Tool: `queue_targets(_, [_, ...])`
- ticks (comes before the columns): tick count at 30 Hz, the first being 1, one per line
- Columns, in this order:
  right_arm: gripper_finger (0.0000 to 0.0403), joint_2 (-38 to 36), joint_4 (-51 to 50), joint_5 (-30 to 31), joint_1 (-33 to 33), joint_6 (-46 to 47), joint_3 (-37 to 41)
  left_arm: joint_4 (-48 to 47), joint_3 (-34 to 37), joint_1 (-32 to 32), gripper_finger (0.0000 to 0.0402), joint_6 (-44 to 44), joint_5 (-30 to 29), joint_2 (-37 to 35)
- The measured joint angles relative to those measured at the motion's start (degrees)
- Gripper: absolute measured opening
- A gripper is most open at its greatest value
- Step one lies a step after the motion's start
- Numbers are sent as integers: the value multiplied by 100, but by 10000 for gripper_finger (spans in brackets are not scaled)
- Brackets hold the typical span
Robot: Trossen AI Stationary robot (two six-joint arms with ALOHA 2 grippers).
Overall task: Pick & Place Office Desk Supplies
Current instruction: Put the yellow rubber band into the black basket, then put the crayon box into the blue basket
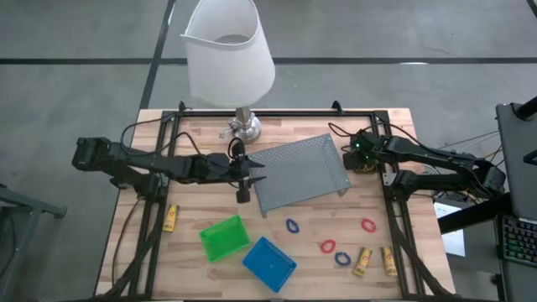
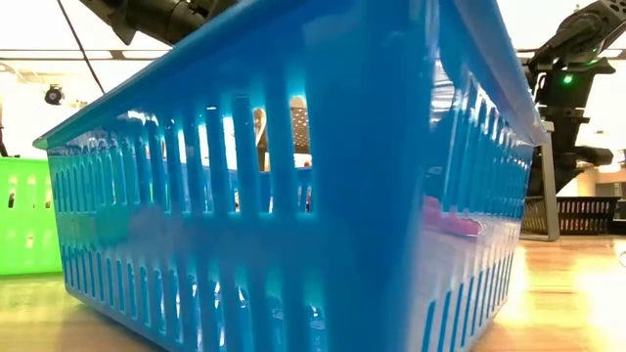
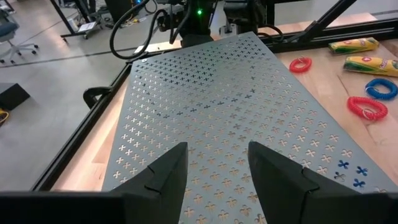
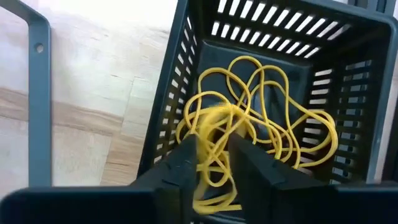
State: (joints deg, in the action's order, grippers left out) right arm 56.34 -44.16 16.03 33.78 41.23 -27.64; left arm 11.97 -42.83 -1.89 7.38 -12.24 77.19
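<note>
My right gripper (image 4: 212,149) points down into the black bin (image 4: 186,56) at the right end of the grey mesh tray (image 1: 298,172). Its fingers stand slightly apart. A blurred yellow rubber band (image 4: 214,124) hangs in the gap, above a tangle of rubber bands (image 4: 280,124) on the bin's floor. My left gripper (image 3: 217,171) hovers open over the tray's left end, holding nothing. On the table's near part lie red loops (image 1: 328,247), blue loops (image 1: 292,226) and yellow sticks (image 1: 362,262). The green bin (image 1: 224,237) and blue bin (image 1: 269,262) stand there too. My right gripper has a single yellow rubber band (image 4: 211,186) in the gap between its fingers, which come from above and point down into the black bin. The band is blurred and trails toward the bin's floor. Whether the fingers touch it I cannot tell.
A white-shaded lamp (image 1: 228,54) stands at the far edge behind the tray. One more yellow stick (image 1: 170,218) lies near the left frame rail. In the low view the blue bin (image 2: 293,196) fills most of the picture. Bare wood lies between the tray and the near bins.
</note>
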Motion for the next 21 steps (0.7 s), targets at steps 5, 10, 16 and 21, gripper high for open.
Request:
queue_targets(5, [145,-11,0,0,2,22,0,-4,0,0,174,0,-1,2])
queue_targets(10, [169,-47,-2,-2,2,68,0,-7,0,0,174,0,0,2])
queue_targets(16, [178,-257,-67,35,2,79,-60,-13,2,0,173,0,1,2])
queue_targets(21, [178,-582,-243,292,-2,119,-369,-13,2,0,174,0,2,2])
